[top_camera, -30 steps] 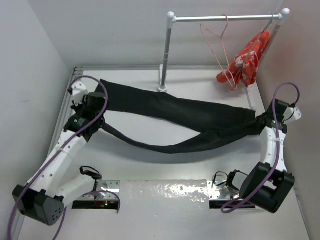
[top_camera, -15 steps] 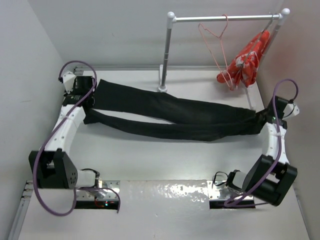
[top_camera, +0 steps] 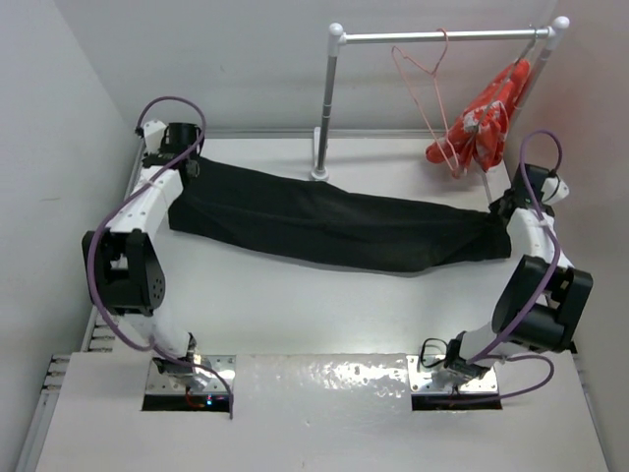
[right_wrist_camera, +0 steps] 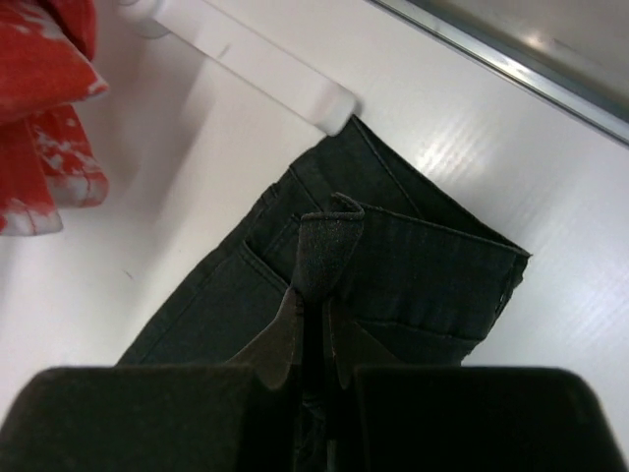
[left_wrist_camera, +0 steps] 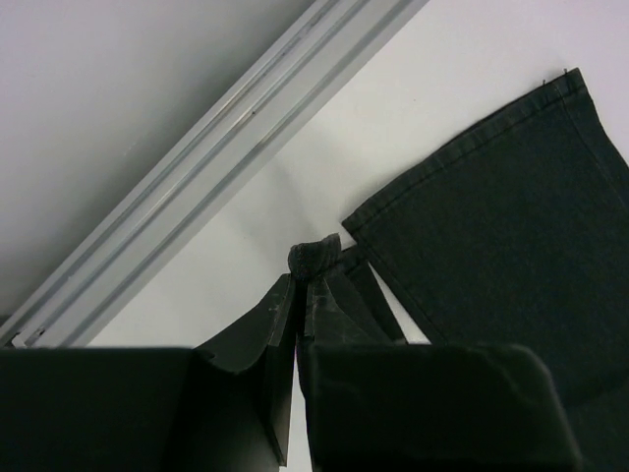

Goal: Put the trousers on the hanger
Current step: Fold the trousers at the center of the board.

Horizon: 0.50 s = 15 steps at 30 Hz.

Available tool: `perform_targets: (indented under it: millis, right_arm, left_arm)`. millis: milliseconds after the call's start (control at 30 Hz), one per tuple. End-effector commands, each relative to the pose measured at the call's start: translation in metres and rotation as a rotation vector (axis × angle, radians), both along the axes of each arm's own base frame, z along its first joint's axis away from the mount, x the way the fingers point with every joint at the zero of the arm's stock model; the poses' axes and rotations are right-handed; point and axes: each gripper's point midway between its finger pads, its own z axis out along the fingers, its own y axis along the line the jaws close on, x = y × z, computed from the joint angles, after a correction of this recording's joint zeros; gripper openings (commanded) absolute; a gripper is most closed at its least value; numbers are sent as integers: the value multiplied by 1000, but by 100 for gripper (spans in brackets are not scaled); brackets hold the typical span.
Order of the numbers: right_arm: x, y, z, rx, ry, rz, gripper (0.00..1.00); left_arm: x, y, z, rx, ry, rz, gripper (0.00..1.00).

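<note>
The trousers (top_camera: pixel 324 221) lay on the counter (top_camera: pixel 295 305) as one long dark band, leg doubled over leg, running from about 10 o'clock to 3 o'clock in the top view. The hanger (top_camera: pixel 432 69) hung untouched from the rail (top_camera: pixel 442 36) at 1 o'clock, beside an orange-red bundle (top_camera: pixel 484 118) and well apart from the cloth. By that showing, the step in hand was the laying-out: the garment was pulled straight between both arms and nothing was on the wire yet.

The left end effector (left_wrist_camera: pixel 303 290) was pressed together on a small tuck of fabric at the hem end, near the counter's edge rail at 10 o'clock. The right end effector (right_wrist_camera: pixel 314 295) was likewise closed, pinching a fold of the waistband close to the rack's foot at 3 o'clock.

The left arm reached far up the left edge, elbow raised and wrist at the far corner. The right arm rose along the right edge with its wrist turned inward.

The next move probably called for one arm to let go and bring the hanger down, or for the leg ends to be carried to 1 o'clock and fed through its triangle without the fold slipping apart.
</note>
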Motion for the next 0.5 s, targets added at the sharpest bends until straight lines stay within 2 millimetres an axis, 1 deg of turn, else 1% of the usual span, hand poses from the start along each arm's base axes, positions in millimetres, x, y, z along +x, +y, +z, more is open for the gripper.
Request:
perform_targets:
  millis: [0,33,67,100,133,167,200,233,267,300,333,367,400,433,467]
  right_arm:
    - [29,-16,30,-79,-88,-12,0]
    - [33,-16,23,-75,-73,-7,0]
    - [39,-18,26,-82,-79,-7,0]
    - [42,-19,23,-82,-70,-4,0]
    - [49,-21,20,-80,-57,0,0]
    - [53,-22,17,-79,-50,1,0]
    - [56,-23,15,-76,-44,1,0]
    - [63,-25,9,-70,-37,2,0]
    - [66,-25,7,-67,-31,6,0]
    - [69,-26,5,-65,-27,6,0]
    - [75,-29,1,-65,-23,7,0]
    - [77,-30,-2,-66,-14,9,0]
    - [79,-31,-5,-64,-7,13,0]
    - [84,-33,-4,-68,-8,11,0]
    - [86,-34,-10,-64,5,11,0]
  left_arm:
    - [19,20,22,46,-52,45,0]
    - [25,22,13,45,-31,47,0]
    - [29,23,11,44,-20,48,0]
    - [37,24,19,45,-37,49,0]
    - [42,24,7,41,-7,46,0]
    - [48,23,7,37,-11,43,0]
    - [57,23,14,36,-34,40,0]
    - [65,23,5,34,-24,34,0]
    - [71,23,4,35,-22,32,0]
    - [82,24,15,36,-49,34,0]
    - [87,25,-5,39,7,35,0]
    - [93,26,-8,40,14,35,0]
    - [104,28,-15,46,28,34,0]
    - [107,29,-21,50,48,34,0]
    - [111,30,-25,54,55,32,0]
